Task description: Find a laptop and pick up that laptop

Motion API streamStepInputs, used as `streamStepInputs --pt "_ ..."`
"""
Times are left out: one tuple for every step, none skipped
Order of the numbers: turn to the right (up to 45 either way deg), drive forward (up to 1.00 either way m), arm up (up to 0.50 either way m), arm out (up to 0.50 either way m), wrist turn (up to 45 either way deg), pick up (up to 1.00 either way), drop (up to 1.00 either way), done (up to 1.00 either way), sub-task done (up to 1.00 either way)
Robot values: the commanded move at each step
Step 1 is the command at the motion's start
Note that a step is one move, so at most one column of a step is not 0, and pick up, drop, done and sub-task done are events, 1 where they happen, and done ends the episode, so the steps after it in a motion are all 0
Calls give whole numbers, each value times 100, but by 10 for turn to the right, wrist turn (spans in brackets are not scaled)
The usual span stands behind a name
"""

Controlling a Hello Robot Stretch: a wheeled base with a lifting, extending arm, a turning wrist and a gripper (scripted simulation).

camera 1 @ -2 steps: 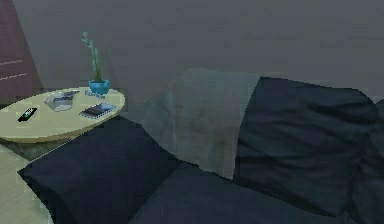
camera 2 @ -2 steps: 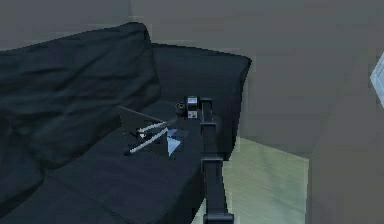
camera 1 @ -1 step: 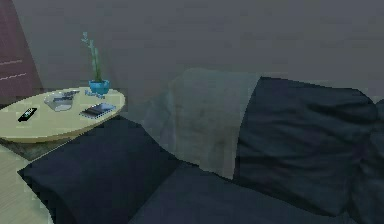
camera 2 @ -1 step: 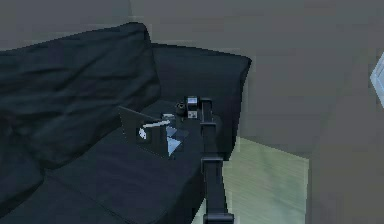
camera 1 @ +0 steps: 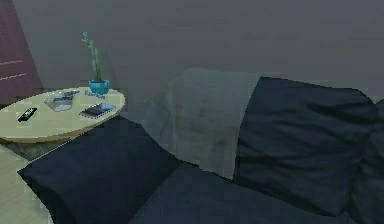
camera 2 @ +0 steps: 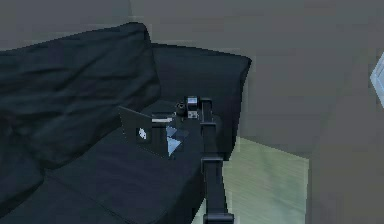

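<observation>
An opened laptop, dark with a pale inner face, is at the sofa seat in the arm side view. My arm rises from the bottom edge beside the sofa's armrest. The gripper is at the laptop's upper right edge. With the seat right behind the laptop, I cannot tell whether the gripper holds anything.
A dark sofa with a grey throw over its back and a dark cushion shows in the forward view. At the left a round pale table carries a potted plant, a remote and flat items. Pale floor lies right of the arm.
</observation>
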Motion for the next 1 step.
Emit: streamStepInputs --pt "0 0 -30 0 0 0 0 0 0"
